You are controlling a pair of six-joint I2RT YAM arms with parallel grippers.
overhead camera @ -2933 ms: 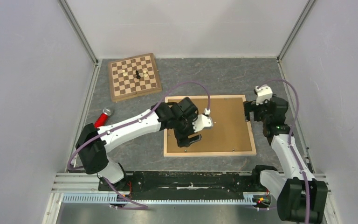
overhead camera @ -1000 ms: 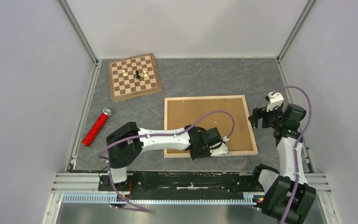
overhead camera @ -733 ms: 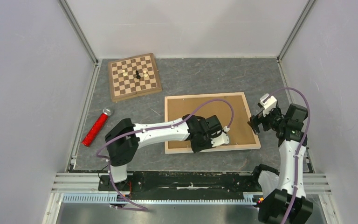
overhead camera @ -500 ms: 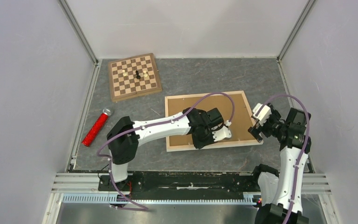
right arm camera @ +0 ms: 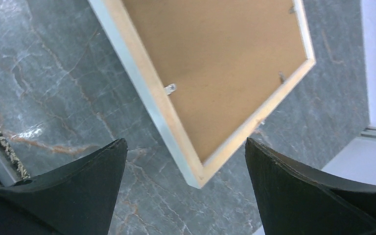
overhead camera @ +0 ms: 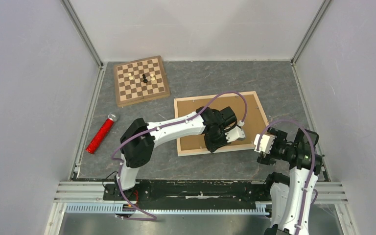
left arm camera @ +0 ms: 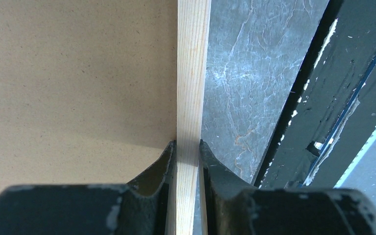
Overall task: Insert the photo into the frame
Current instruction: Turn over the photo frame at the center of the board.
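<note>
L arm (overhead camera: pixel 171 128) stretched fwd-right from base, elbow bent, wrist pitched down. L end effector (left arm camera: pixel 187 156) pinched on near bar of frame (left arm camera: pixel 192 73), one finger (left arm camera: pixel 160 166) each side, both touching wood. R arm (overhead camera: pixel 301 181) folded up tight over its base, wrist pointing left and down. R end effector (right arm camera: pixel 183 147) jaws wide apart, gripping nothing.

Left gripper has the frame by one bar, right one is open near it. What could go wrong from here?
1. The left gripper pinches only one thin wooden bar of the frame; such a large frame could twist or slip from that narrow grip.
2. The right gripper is open right by the frame's corner and might knock it.
3. The brown backing board could shift if the frame tilts.
</note>
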